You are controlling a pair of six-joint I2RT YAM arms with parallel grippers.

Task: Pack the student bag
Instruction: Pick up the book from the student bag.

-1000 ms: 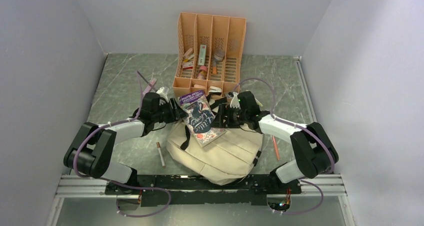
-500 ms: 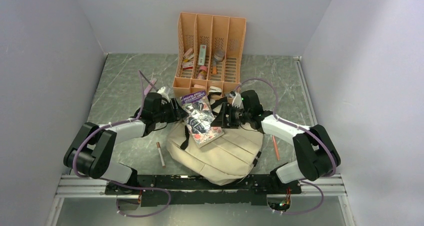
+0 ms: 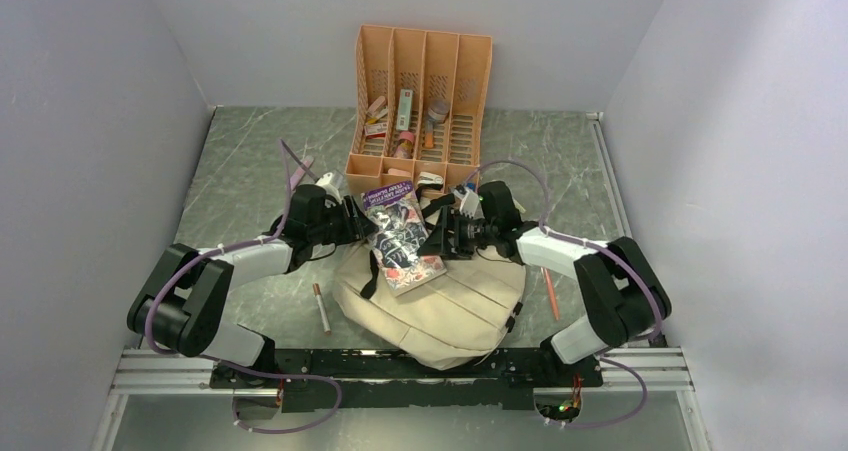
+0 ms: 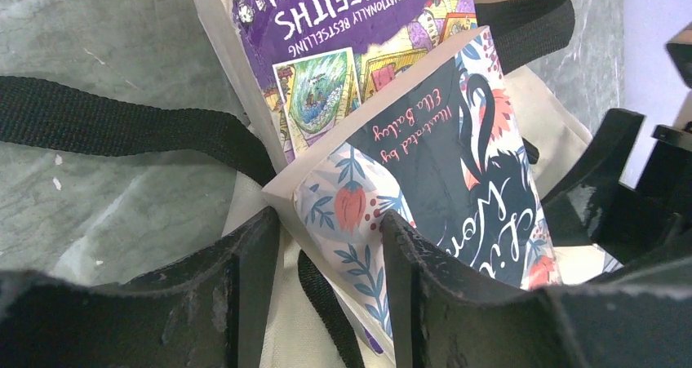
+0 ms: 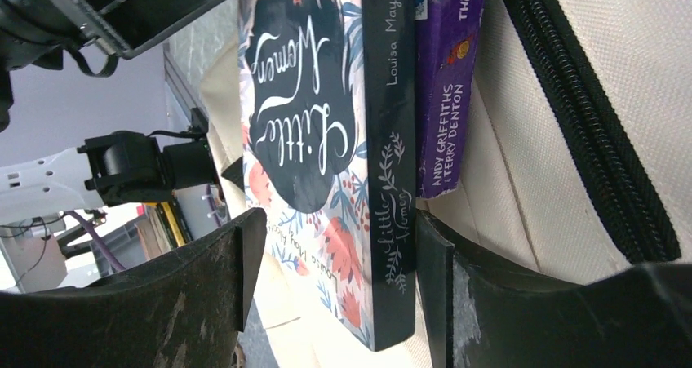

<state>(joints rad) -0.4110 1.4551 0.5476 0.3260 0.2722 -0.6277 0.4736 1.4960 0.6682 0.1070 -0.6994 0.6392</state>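
At near-centre of the grey marbled tabletop [image 3: 240, 161], btw the two arms, lies the cream fabric student bag [image 3: 440, 306] w/ black trim, mouth toward the far side. Progress looks early-mid. A navy floral paperback [image 3: 405, 243] and a purple paperback [image 3: 385, 197] are stacked on top of the bag, not in it; the purple one lies against the black zipper [image 5: 587, 115]. Left gripper [image 4: 328, 221] pinches the navy floral paperback's corner, one finger on the cover, one on the page edge. Right gripper [image 5: 339, 229] has fingers spread either side of its spine end; can't tell if clamped. To do: slide both in, then prob. loose items. Around: brown pen [image 3: 321, 308] left of bag, orange pencil [image 3: 550, 293] right of it, orange slotted plastic organiser [image 3: 420, 81] behind, w/ small stuff inside. In the way: black strap [image 4: 122, 127] by the books, limp rim.
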